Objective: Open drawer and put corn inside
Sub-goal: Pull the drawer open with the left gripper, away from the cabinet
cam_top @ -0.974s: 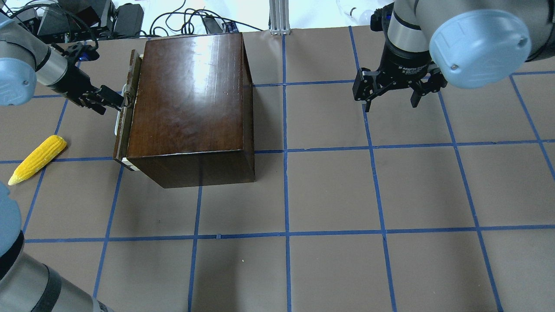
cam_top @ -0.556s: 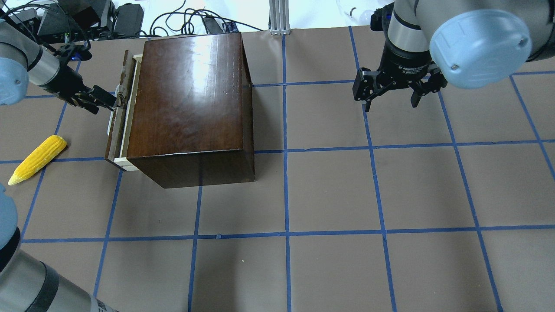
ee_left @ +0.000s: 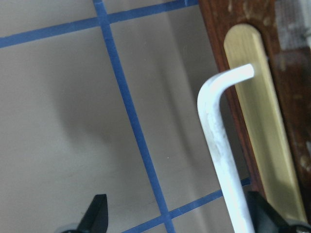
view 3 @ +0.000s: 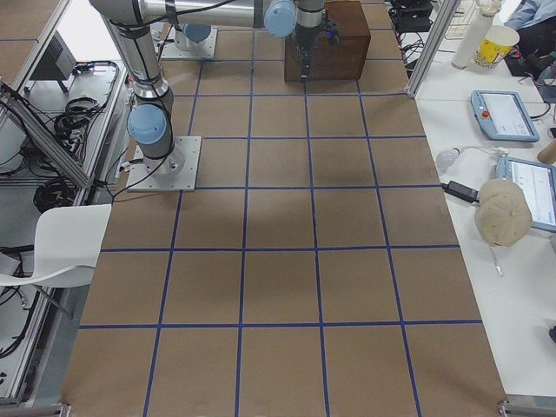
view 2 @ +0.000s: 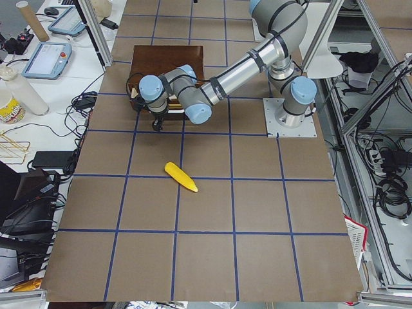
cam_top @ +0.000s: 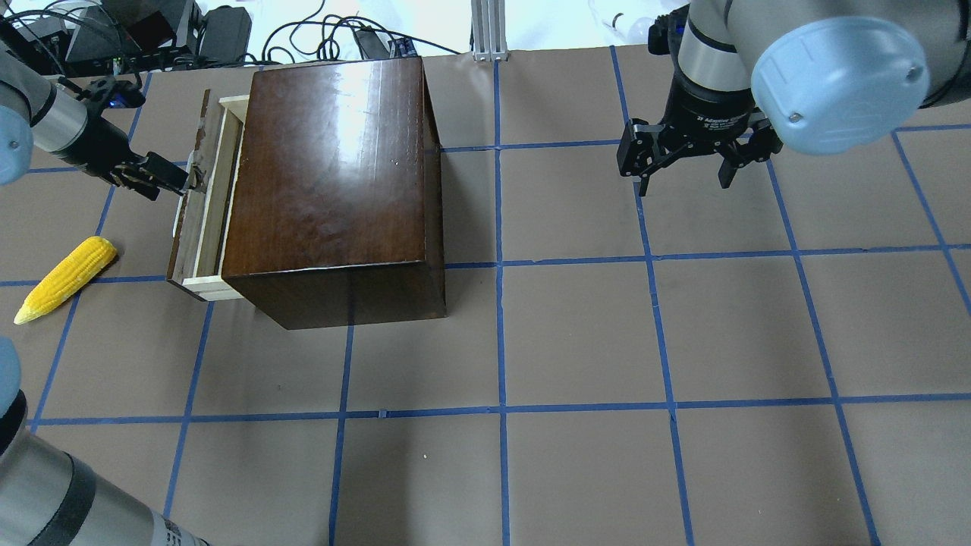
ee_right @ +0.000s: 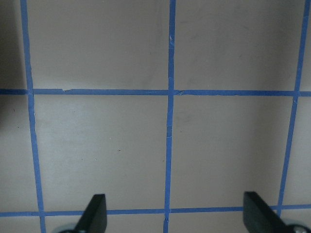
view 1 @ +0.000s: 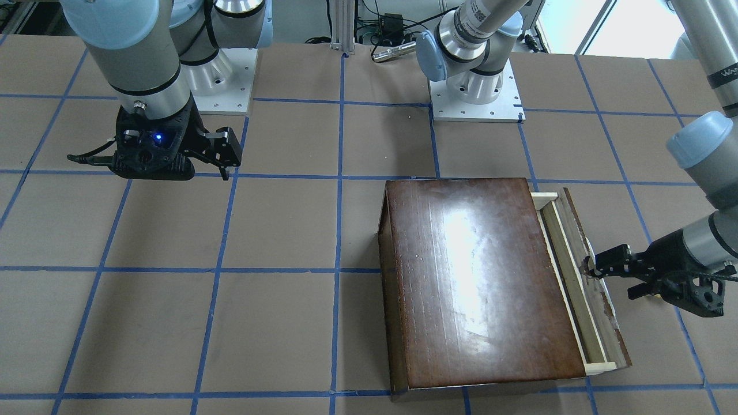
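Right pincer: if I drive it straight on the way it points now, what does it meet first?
The right pincer points straight down, open. Its wrist view shows only bare table and a blue tape crossing below, so it should meet the table first; it is still high above it.

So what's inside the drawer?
Only a thin strip of the drawer shows: pale bare wood with nothing in it. The rest is hidden under the dark box. The corn lies outside on the table.
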Tool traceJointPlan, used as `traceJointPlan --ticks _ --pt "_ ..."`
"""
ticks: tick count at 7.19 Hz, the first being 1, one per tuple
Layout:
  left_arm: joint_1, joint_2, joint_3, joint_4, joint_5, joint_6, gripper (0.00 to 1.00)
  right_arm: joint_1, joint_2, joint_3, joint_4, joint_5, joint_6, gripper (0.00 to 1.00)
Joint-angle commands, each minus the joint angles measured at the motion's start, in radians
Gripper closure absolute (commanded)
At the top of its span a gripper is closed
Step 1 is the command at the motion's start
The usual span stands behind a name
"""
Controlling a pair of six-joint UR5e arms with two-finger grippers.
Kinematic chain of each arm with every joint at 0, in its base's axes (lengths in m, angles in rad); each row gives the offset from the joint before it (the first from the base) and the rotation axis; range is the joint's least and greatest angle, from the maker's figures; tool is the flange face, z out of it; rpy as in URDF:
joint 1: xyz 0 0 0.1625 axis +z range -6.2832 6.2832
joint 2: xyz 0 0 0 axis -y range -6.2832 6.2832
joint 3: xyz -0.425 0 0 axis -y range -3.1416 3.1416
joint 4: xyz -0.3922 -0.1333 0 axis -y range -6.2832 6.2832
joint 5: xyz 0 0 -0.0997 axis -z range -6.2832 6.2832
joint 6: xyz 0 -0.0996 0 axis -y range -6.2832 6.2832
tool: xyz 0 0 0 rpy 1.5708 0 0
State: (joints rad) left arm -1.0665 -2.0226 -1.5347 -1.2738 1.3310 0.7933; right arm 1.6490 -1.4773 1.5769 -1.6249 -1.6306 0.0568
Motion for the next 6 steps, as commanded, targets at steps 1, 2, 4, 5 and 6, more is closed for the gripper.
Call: traceJointPlan --ticks 1,2,4,5,6 --pt "0.005 -0.002 0.001 0.001 0.001 0.004 0.00 0.000 0.000 0.000 0.000 0.000 0.000 0.00" --pt "0.005 -0.008 0.007 0.001 0.002 0.042 0.00 0.000 0.000 0.000 0.000 0.000 0.000 0.00" --pt "0.005 -0.025 0.050 -0.016 0.008 0.052 0.01 0.000 -0.001 0.000 0.000 0.000 0.000 0.00" --pt "0.007 -0.028 0.051 -0.016 0.008 0.075 0.01 0.000 0.000 0.000 0.000 0.000 0.000 0.00" --pt "0.014 -0.028 0.051 -0.015 0.010 0.095 0.01 0.000 0.000 0.000 0.000 0.000 0.000 0.00"
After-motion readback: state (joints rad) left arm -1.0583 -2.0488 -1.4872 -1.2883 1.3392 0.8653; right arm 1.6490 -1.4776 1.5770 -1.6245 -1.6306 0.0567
